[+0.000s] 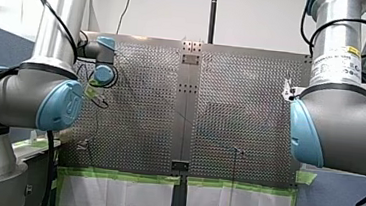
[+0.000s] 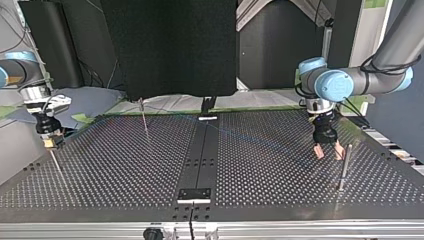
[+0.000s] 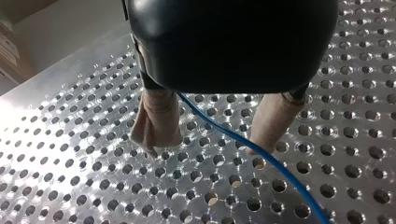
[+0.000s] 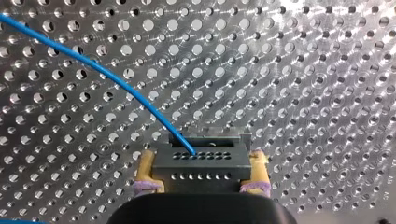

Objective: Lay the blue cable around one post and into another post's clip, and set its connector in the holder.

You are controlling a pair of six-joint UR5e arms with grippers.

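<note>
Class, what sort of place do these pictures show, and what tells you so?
Probably a robotics lab or test cell: two robot arms reach over a perforated metal table with thin posts, and my right hand holds the connector of a blue cable.

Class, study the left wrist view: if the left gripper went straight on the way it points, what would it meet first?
Probably the table: the left gripper points down at it, fingers apart. The blue cable runs between them, so it might touch that first; depth is unclear.
</note>
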